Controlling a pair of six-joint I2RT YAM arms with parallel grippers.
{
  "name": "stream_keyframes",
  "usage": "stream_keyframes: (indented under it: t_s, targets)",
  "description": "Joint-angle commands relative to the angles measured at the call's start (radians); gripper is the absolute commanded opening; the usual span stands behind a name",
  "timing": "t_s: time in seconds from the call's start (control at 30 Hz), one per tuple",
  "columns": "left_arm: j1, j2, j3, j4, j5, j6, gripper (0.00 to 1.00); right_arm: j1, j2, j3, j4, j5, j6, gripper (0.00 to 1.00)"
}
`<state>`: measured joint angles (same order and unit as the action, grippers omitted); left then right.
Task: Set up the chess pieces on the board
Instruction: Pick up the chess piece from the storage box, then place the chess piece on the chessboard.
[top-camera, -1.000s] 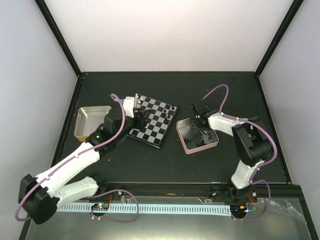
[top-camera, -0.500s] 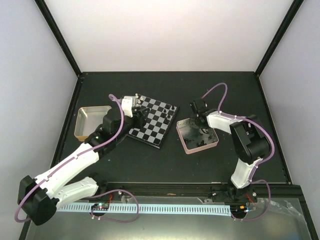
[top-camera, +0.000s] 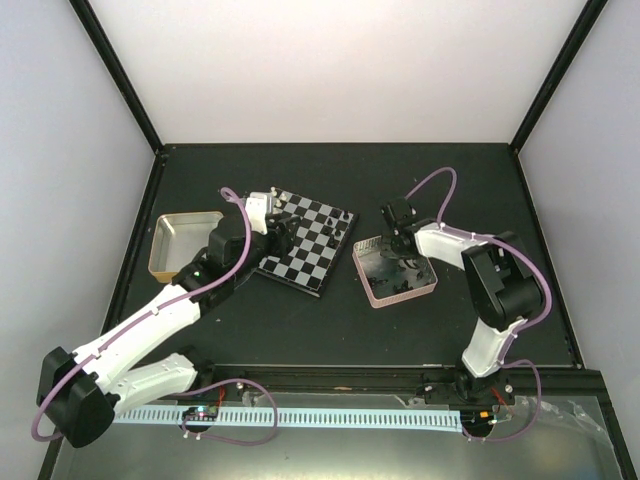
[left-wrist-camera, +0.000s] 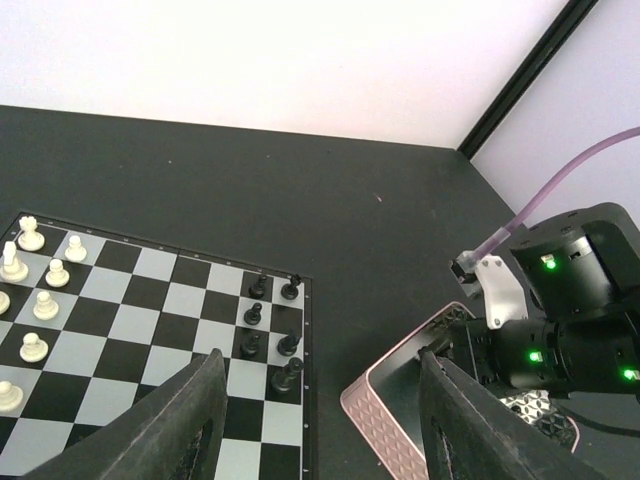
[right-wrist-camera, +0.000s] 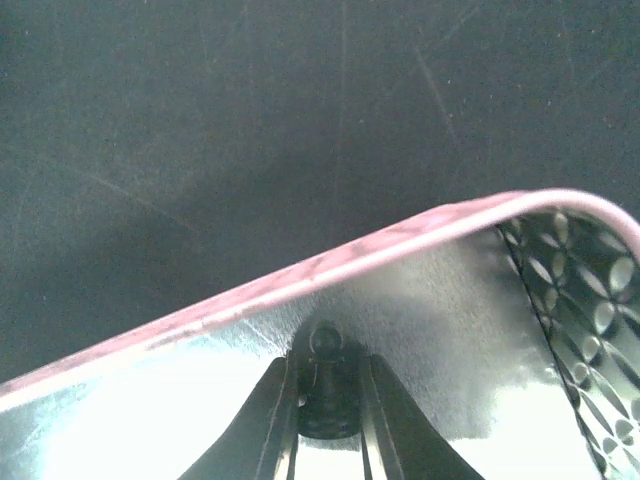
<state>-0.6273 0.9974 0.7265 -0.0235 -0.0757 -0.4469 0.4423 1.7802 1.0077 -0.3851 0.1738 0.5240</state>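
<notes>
A black chess piece (right-wrist-camera: 322, 388) stands upright inside the pink-rimmed tin (right-wrist-camera: 400, 236), close to its wall. The fingers (right-wrist-camera: 268, 420) of the right gripper (right-wrist-camera: 325, 368) press against it on both sides, so this gripper is clamped on the piece. The tin lies on the dark table (top-camera: 440, 180), just beside the right edge of the board (top-camera: 315, 252). On the board, six black pieces (left-wrist-camera: 253, 314) stand in two short columns along the edge nearest the tin. The pale pieces (left-wrist-camera: 44, 305) stand in a group at the opposite edge. The squares between the two groups are bare. The left gripper (left-wrist-camera: 322, 362) hangs above the board on the pale-piece side, its fingers (left-wrist-camera: 195, 420) spread wide with nothing held between them. A gold-rimmed tin (top-camera: 163, 233) lies on the table to the left of the board, apart from it.
</notes>
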Motion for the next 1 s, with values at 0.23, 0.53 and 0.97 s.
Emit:
stream_keyframes:
  t_s: [0.23, 0.53, 0.97]
  targets:
    - [0.008, 0.008, 0.057, 0.038, 0.117, 0.018, 0.60, -0.005, -0.329, -0.093, 0.109, -0.218, -0.079, 0.08]
    - [0.022, 0.084, 0.296, -0.122, 0.389, -0.081, 0.71, -0.004, -0.639, -0.166, 0.382, -0.787, -0.132, 0.07]
    - [0.042, 0.277, 0.499, -0.104, 0.956, -0.327, 0.70, 0.059, -0.758, -0.167, 0.532, -1.060, -0.317, 0.10]
